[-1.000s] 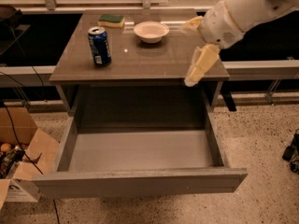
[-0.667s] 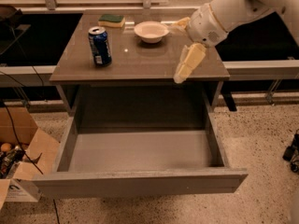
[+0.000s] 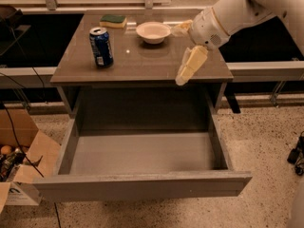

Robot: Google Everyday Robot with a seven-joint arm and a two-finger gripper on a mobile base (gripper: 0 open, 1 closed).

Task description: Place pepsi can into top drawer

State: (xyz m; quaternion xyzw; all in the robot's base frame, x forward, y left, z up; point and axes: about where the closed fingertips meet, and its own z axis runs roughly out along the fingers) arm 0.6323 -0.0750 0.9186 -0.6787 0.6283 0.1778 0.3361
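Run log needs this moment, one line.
blue pepsi can upright on tabletop | grey top drawer open, empty | gripper open over tabletop's right

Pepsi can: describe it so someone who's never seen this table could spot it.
Find the grey table above the open top drawer. The pepsi can stands upright on its left side, nearer than the green sponge and left of the white bowl; the gripper hovers at the right edge. It is the only dark blue, silver-topped thing there.

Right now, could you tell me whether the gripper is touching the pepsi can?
Apart. The camera view shows the gripper over the right side of the table, with bare surface separating it from the pepsi can at the left.
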